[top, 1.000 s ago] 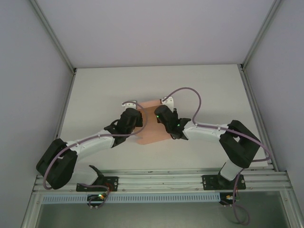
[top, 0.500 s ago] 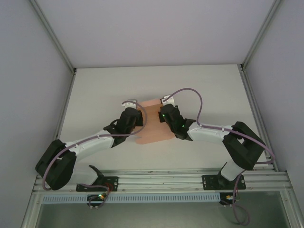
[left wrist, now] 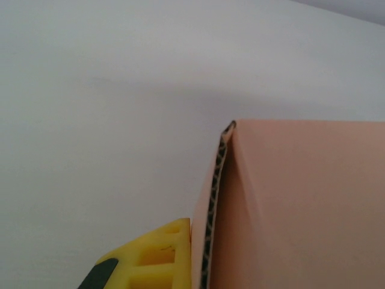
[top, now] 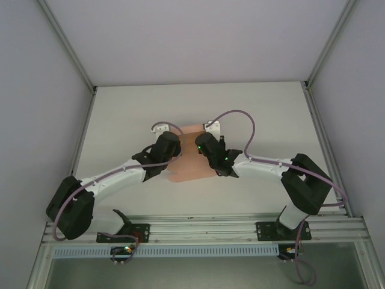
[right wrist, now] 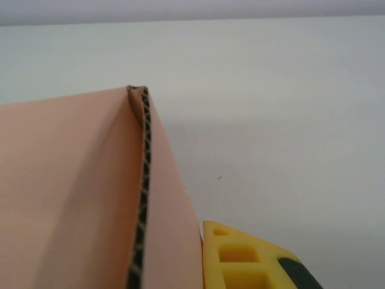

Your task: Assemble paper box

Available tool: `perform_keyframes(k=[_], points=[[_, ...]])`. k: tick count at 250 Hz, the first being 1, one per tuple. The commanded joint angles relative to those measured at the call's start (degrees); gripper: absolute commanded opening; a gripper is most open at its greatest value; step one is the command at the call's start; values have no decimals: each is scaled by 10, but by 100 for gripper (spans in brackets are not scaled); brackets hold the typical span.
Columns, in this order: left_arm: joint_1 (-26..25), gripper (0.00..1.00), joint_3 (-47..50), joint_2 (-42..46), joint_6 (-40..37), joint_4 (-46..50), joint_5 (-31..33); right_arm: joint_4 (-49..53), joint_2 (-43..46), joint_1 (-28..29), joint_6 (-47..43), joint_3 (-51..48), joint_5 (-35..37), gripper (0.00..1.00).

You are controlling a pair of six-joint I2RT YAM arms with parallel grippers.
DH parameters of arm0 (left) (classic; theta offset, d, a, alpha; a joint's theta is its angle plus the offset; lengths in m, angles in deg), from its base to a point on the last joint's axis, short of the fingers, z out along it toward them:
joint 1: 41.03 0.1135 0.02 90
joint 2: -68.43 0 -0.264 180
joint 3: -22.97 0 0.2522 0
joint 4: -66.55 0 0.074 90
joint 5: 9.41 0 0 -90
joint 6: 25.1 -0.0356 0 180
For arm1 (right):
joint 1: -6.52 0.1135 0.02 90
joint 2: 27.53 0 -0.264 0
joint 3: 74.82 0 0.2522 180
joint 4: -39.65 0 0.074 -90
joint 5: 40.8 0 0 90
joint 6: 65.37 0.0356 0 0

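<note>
The paper box point(top: 191, 164) is salmon-pink corrugated card lying mid-table between my two arms. My left gripper point(top: 174, 146) is shut on its left side, and my right gripper point(top: 200, 144) is shut on its right side. In the left wrist view a yellow finger point(left wrist: 157, 256) presses against the outside of a raised card wall point(left wrist: 212, 205), whose fluted edge stands upright; the other finger is hidden behind the card point(left wrist: 301, 205). The right wrist view mirrors this: a yellow finger point(right wrist: 240, 260) lies against the outer face of the folded wall point(right wrist: 171, 205), with the card point(right wrist: 66, 192) hiding the other finger.
The white tabletop point(top: 120, 120) is bounded by pale enclosure walls at the back and sides. An aluminium rail point(top: 204, 229) with both arm bases runs along the near edge. Purple cables point(top: 240, 114) loop above the right wrist.
My right gripper has shut onto the box's right wall and shifted slightly. The left gripper has edged toward the back, still shut on the left wall.
</note>
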Motion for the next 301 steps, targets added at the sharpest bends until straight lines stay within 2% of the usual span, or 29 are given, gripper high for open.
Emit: perform_keyframes(k=[1, 17, 39, 73, 99, 125, 132, 148, 168, 193, 220, 261, 279, 301], points=[[38, 0, 3, 0, 88, 116, 137, 81, 1, -48, 114, 5, 160, 0], [37, 0, 9, 2, 66, 89, 119, 40, 2, -48, 71, -2, 137, 0], [30, 0, 12, 0, 9, 32, 84, -92, 6, -46, -35, -37, 36, 1], [23, 0, 4, -13, -64, -34, 13, -138, 9, -46, -106, -44, -106, 30], [23, 0, -11, -22, -91, -45, -37, -126, 16, -46, -143, -36, -203, 69], [26, 0, -25, -25, -115, -38, -57, -118, 44, -45, -155, -44, -288, 91], [28, 0, -28, -25, -121, -35, -63, -122, 56, -45, -154, -52, -308, 100], [36, 0, -35, -25, -141, -28, -93, -130, 90, -44, -159, -72, -358, 100], [51, 0, -42, -25, -174, -24, -151, -121, 131, -44, -150, -93, -374, 100], [84, 0, -67, -30, -242, 10, -250, -89, 217, -45, -132, -127, -351, 100], [117, 0, -136, -54, -334, 118, -339, 18, 307, -50, -100, -145, -289, 99], [142, 0, -248, -111, -479, 283, -407, 191, 426, -85, -33, -161, -227, 100], [142, 0, -299, -146, -559, 371, -440, 244, 471, -112, -15, -176, -222, 100], [132, 0, -354, -191, -629, 448, -414, 291, 512, -147, -2, -193, -228, 100]])
